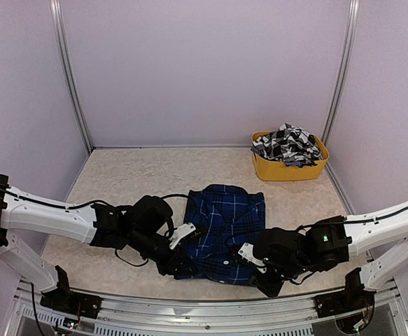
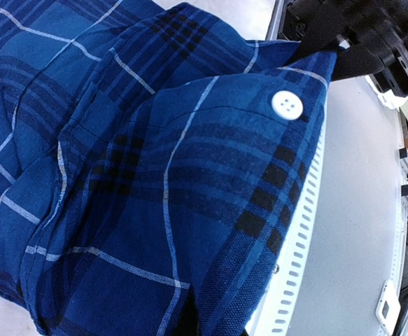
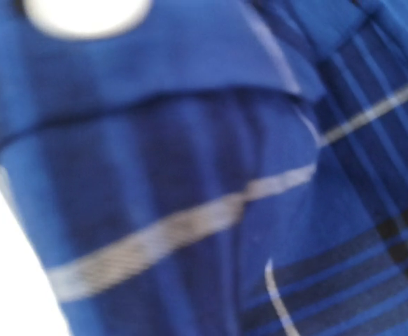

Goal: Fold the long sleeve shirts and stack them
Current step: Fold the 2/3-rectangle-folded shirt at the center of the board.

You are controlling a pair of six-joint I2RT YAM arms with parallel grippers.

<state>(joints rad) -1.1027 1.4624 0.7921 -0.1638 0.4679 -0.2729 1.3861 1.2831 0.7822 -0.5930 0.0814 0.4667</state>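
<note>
Blue plaid shirt [image 1: 226, 224] near centre of bench [image 1: 130, 175], compact rectangle, fold seemingly underway. Left jaws and right jaws at its near corners; the right is nearly closed, but the left's opening and hold cannot be told. Checked shirt [image 1: 286, 143] heaped unfolded in yellow tub [image 1: 287, 172], far right. No stack yet.

Both arms are held low and angled inward; left tool [image 1: 180, 264] and right tool [image 1: 262, 274] are turned toward each other, left fingers obscured.
</note>
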